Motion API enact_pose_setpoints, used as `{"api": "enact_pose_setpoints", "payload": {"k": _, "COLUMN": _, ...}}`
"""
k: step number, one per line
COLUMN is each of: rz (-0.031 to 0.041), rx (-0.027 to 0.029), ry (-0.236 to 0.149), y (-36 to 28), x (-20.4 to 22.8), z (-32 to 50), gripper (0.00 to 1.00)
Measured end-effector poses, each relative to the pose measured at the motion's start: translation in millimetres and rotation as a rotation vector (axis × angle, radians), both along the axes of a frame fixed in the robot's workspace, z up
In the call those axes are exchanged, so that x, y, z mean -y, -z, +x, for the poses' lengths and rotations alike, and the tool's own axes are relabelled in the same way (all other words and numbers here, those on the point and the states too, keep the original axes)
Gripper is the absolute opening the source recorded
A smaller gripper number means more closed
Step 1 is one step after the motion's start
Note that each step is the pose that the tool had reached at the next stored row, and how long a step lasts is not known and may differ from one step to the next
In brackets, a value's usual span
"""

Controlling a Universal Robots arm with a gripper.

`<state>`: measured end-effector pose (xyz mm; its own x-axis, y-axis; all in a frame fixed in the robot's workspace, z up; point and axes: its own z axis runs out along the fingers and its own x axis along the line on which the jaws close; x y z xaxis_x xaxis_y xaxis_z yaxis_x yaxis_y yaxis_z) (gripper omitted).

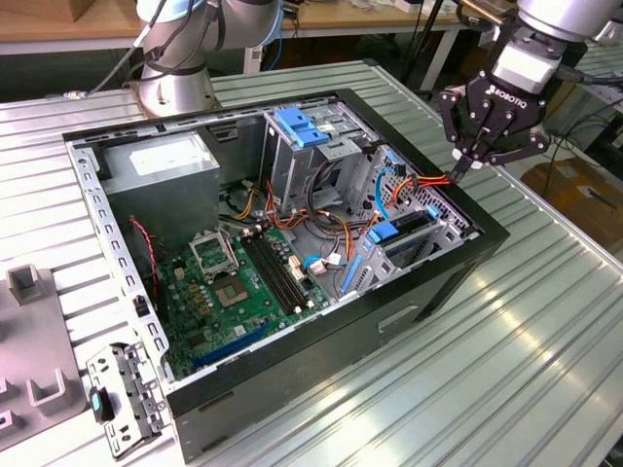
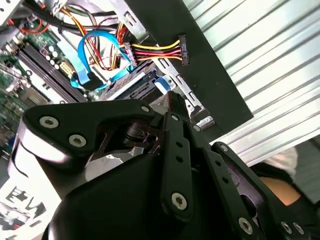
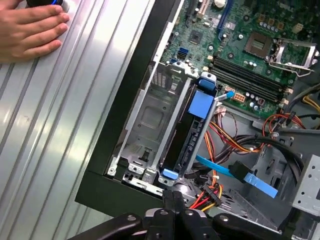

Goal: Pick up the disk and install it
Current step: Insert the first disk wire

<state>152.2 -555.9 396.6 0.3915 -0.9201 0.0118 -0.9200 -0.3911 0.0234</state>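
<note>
**The disk sits in its slot and the claw hangs above it**

We see the disk (image 1: 407,228) standing on its edge in a metal slot inside the open computer case (image 1: 438,282), just right of the middle of the exterior view. The claw (image 1: 465,167) hangs in the upper right of that view. It is above the disk and does not touch it. Its fingers are pinched together at the tips, and we see nothing held between them.

In the first wrist view we look down past the claw (image 3: 173,196) onto the disk (image 3: 186,140). We can see its blue rails and a blue label. A hand (image 3: 30,30) lies flat on the ribbed tabletop (image 3: 60,125) beside the case.

In the second wrist view a black plug (image 2: 182,50) on red and yellow wires lies by the case wall, near a looping blue cable (image 2: 95,45).

The exterior view shows us part of the green board (image 1: 234,282) in the case.
</note>
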Motion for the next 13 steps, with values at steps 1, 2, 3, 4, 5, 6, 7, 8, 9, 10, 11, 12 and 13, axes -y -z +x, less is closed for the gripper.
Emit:
{"api": "enact_pose_setpoints", "payload": {"k": 1, "rz": 0.0000, "rx": 0.0000, "ry": -0.019, "y": 0.0, "x": 0.0, "z": 0.0, "gripper": 0.11}}
{"api": "enact_pose_setpoints", "payload": {"k": 2, "rz": 0.0000, "rx": 0.0000, "ry": -0.037, "y": 0.0, "x": 0.0, "z": 0.0, "gripper": 0.11}}
{"api": "enact_pose_setpoints", "payload": {"k": 3, "rz": 0.0000, "rx": 0.0000, "ry": -0.062, "y": 0.1, "x": 0.0, "z": 0.0, "gripper": 0.11}}
{"api": "enact_pose_setpoints", "payload": {"k": 4, "rz": -0.0001, "rx": 0.0000, "ry": -0.081, "y": 0.1, "x": 0.0, "z": 0.0, "gripper": 0.11}}
{"api": "enact_pose_setpoints", "payload": {"k": 5, "rz": 0.0000, "rx": 0.0000, "ry": -0.101, "y": 0.1, "x": 0.0, "z": 0.0, "gripper": 0.11}}
{"api": "enact_pose_setpoints", "payload": {"k": 6, "rz": 0.0000, "rx": 0.0000, "ry": -0.121, "y": 0.1, "x": 0.0, "z": 0.0, "gripper": 0.11}}
{"api": "enact_pose_setpoints", "payload": {"k": 7, "rz": -0.0001, "rx": 0.0000, "ry": -0.147, "y": 0.1, "x": 0.0, "z": 0.0, "gripper": 0.11}}
{"api": "enact_pose_setpoints", "payload": {"k": 8, "rz": 0.0000, "rx": 0.0000, "ry": -0.166, "y": 0.1, "x": 0.0, "z": 0.1, "gripper": 0.11}}
{"api": "enact_pose_setpoints", "payload": {"k": 9, "rz": 0.0000, "rx": 0.0000, "ry": -0.185, "y": 0.1, "x": 0.0, "z": 0.5, "gripper": 0.11}}
{"api": "enact_pose_setpoints", "payload": {"k": 10, "rz": -0.0001, "rx": 0.0000, "ry": -0.191, "y": 0.0, "x": -0.1, "z": 0.8, "gripper": 0.11}}
{"api": "enact_pose_setpoints", "payload": {"k": 11, "rz": 0.0000, "rx": 0.0000, "ry": -0.195, "y": 0.1, "x": -0.2, "z": 1.5, "gripper": 0.11}}
{"api": "enact_pose_setpoints", "payload": {"k": 12, "rz": 0.0001, "rx": 0.0000, "ry": -0.196, "y": 0.2, "x": -0.7, "z": 2.5, "gripper": 0.11}}
{"api": "enact_pose_setpoints", "payload": {"k": 13, "rz": 0.0000, "rx": 0.0000, "ry": -0.197, "y": 0.1, "x": -1.4, "z": 3.5, "gripper": 0.11}}
